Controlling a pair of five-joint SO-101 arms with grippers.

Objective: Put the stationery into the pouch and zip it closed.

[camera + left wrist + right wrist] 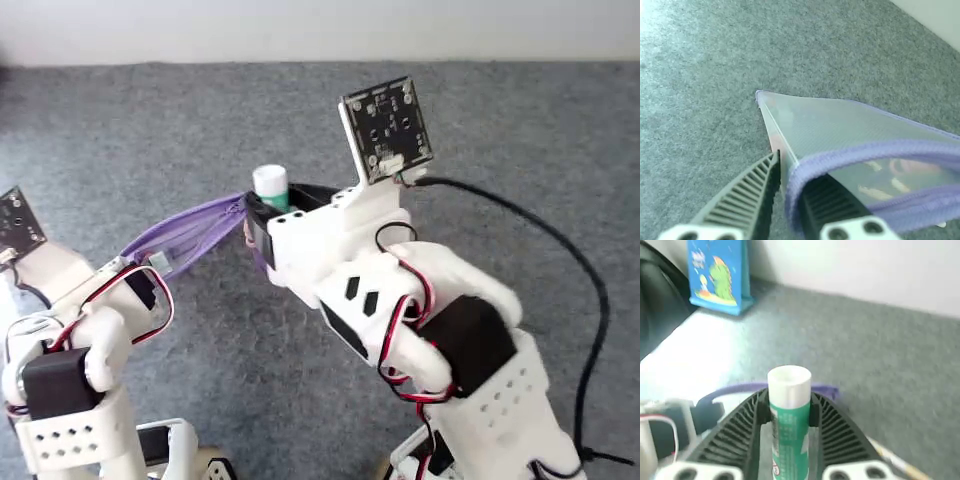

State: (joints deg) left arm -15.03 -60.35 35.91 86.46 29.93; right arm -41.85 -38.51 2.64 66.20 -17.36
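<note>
A translucent pouch (190,232) with purple zip edging hangs lifted off the grey mat, and my left gripper (150,265) is shut on its near end. In the left wrist view the jaws of the left gripper (790,200) pinch the pouch (840,130) at its purple rim; a few pale items (890,175) show through its wall. A green glue stick (270,186) with a white cap stands upright in my right gripper (275,205), right at the pouch's far end. From the right wrist the glue stick (788,415) sits between the fingers of the right gripper (788,405), with the purple pouch rim (740,387) just behind.
A blue box (719,275) with a dinosaur print stands against the far wall. A pencil (895,460) lies on the grey mat (500,130) near the right gripper. A black cable (560,250) trails off the right arm.
</note>
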